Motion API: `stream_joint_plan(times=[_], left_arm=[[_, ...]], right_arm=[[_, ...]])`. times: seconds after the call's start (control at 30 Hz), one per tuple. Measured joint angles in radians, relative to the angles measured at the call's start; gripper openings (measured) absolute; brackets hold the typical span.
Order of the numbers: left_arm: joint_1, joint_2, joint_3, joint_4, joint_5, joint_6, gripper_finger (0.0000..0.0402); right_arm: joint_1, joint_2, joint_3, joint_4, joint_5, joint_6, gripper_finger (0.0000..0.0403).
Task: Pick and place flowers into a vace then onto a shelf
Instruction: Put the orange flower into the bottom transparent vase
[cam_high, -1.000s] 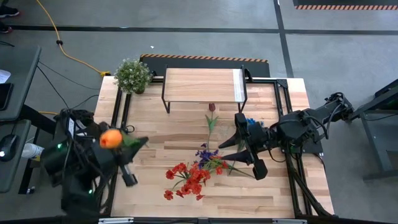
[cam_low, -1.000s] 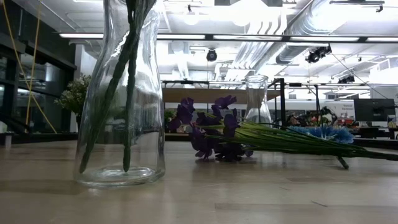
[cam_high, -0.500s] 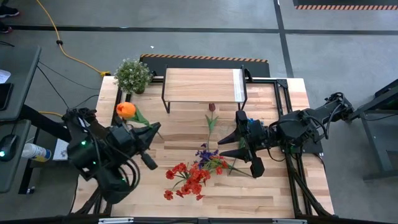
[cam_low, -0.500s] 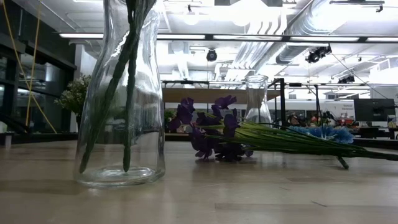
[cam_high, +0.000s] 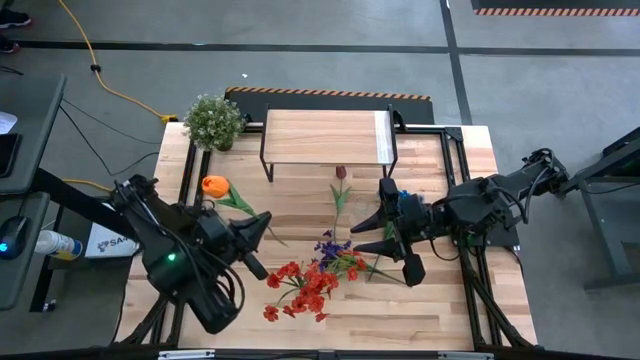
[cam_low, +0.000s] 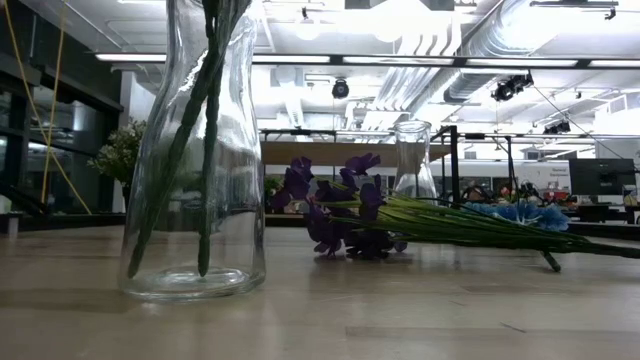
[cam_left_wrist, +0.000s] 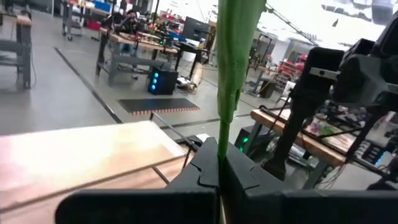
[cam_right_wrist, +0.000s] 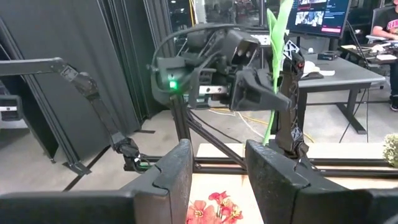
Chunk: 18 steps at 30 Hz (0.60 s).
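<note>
Orange tulip (cam_high: 214, 185) pinched by its stem in left gripper (cam_high: 256, 228), carried above table (cam_high: 290, 225) toward glass vase (cam_low: 195, 150). Needs stem upright, lowered centred through neck. Right gripper (cam_high: 372, 232) parted, empty, over flowers (cam_high: 305, 285).

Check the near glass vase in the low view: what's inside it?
The glass vase holds two or three green stems reaching almost to its base. No water visible. Their blooms are cut off above the frame, so colours can't be told.
</note>
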Motion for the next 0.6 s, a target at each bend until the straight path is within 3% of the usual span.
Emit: stream_joint_plan(times=[0.23,0.6], left_arm=[[-0.029,0.002,-0.049,0.079,0.021,-0.054,0.0030],[-0.051,0.004,-0.061,0.105,0.144,-0.038,0.0030]], right_arm=[[0.000,0.000,0.000,-0.015,0.000,-0.002,0.0139],[0.000,0.000,0.000,-0.014,0.000,-0.004,0.0139]])
